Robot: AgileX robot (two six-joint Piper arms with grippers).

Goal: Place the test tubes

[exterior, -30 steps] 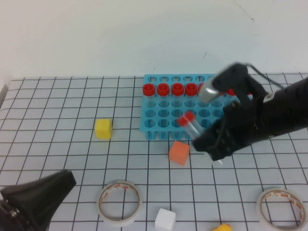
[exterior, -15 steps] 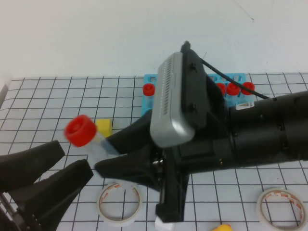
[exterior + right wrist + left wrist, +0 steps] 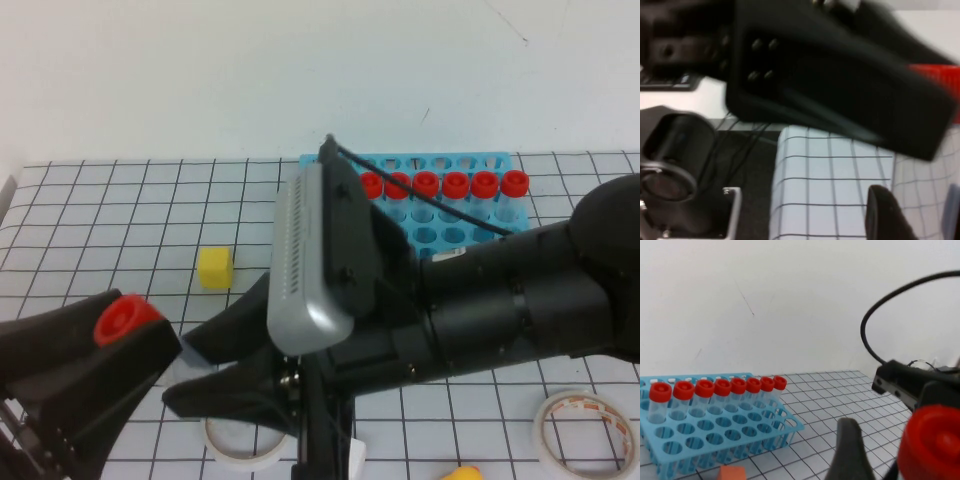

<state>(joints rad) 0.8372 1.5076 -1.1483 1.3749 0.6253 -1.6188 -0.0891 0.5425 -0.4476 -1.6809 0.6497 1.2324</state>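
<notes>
Test tube [image 3: 125, 320] low on the left of the desk [image 3: 100, 200], where the two end effectors met, well apart from the rack [image 3: 470, 232].

High view: the tube's red cap sat at the left end effector [image 3: 140, 365], and the right end effector [image 3: 182, 372] lay across from the right, just beside it. The barrel was hidden, but the right one still held the tube; I could not tell whether the left one gripped it too or stood open. A row of capped tubes [image 3: 456, 184] lined the blue rack's back edge. Left wrist view: the red cap loomed close, with eight capped tubes in the rack's far row and the nearer holes empty. Right wrist view: mostly dark, blurred arm parts, with a red strip at one edge. The tube looked light, stiff, smooth and likely breakable. The barrel just under the cap seemed the best hold, squeezed gently and kept upright.
</notes>
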